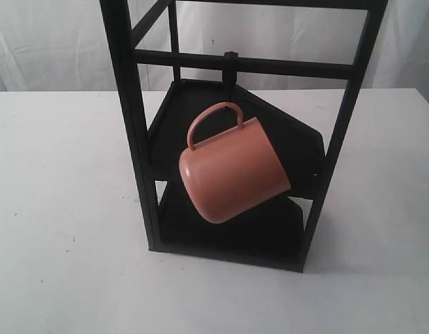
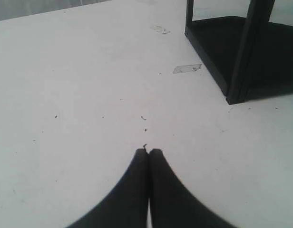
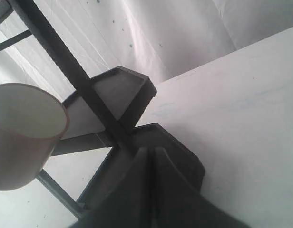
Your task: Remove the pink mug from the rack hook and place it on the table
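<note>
pink mug [image 1: 235,174]: salmon-pink, glossy and cylindrical, with a loop handle [image 1: 219,106]; its cream-white inside shows in the right wrist view [image 3: 27,114].
mug state: hangs by the handle from the rack hook [image 1: 230,75], clear of the surface [image 1: 61,209].
mug pose: tilted, with the base toward the lower left of the exterior view and the mouth turned away to the right.
rack hook: a short, thin black peg pointing down from the black crossbar [image 1: 291,67], passing inside the handle loop.
surface: broad, flat and white, with a few small dark specks.

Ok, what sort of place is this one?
Likely a lab test bench, not a kitchen: a plain white table, a white cloth backdrop, and one black rack holding a single pink mug.
</note>
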Controlling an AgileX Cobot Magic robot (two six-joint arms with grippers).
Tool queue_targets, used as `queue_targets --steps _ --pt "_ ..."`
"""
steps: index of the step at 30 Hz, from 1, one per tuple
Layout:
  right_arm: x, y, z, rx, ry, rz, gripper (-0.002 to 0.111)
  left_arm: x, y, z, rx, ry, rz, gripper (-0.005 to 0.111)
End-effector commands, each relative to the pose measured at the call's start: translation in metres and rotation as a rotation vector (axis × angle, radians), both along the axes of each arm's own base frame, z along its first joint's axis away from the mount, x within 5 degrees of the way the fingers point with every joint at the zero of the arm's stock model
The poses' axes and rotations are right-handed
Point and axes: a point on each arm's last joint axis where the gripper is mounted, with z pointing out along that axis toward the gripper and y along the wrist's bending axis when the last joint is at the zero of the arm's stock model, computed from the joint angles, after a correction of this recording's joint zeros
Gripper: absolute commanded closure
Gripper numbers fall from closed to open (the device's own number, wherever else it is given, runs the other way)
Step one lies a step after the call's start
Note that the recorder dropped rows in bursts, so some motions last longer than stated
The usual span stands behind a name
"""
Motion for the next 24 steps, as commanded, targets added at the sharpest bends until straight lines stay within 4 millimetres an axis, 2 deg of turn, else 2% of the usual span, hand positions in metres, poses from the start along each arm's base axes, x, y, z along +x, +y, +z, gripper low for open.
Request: queue_targets --steps 1,14,16,19,23,24 --pt "0.000 -0.001 0.000 -0.002 -0.016 -0.007 0.108 0.000 0.000 -0.001 -0.003 0.003 0.000 0.107" --pt "0.000 -0.001 0.001 -0.001 -0.018 -0.007 0.108 0.000 0.000 -0.001 -0.003 0.003 0.000 0.107" --pt "0.000 -0.001 0.006 0.020 -0.074 -0.014 0.108 0.000 0.000 -0.001 -0.003 0.003 0.000 0.107" --pt "-0.001 -0.004 0.023 0.085 -0.248 -0.036 0.108 0.000 0.000 -0.001 -0.003 0.003 0.000 0.107" --pt "-0.002 -0.005 0.029 0.135 -0.303 -0.041 0.108 0.000 0.000 -0.001 -0.003 0.003 0.000 0.107" --pt "-0.004 -0.005 0.036 0.133 -0.304 -0.034 0.108 0.000 0.000 -0.001 -0.003 0.003 0.000 0.107"
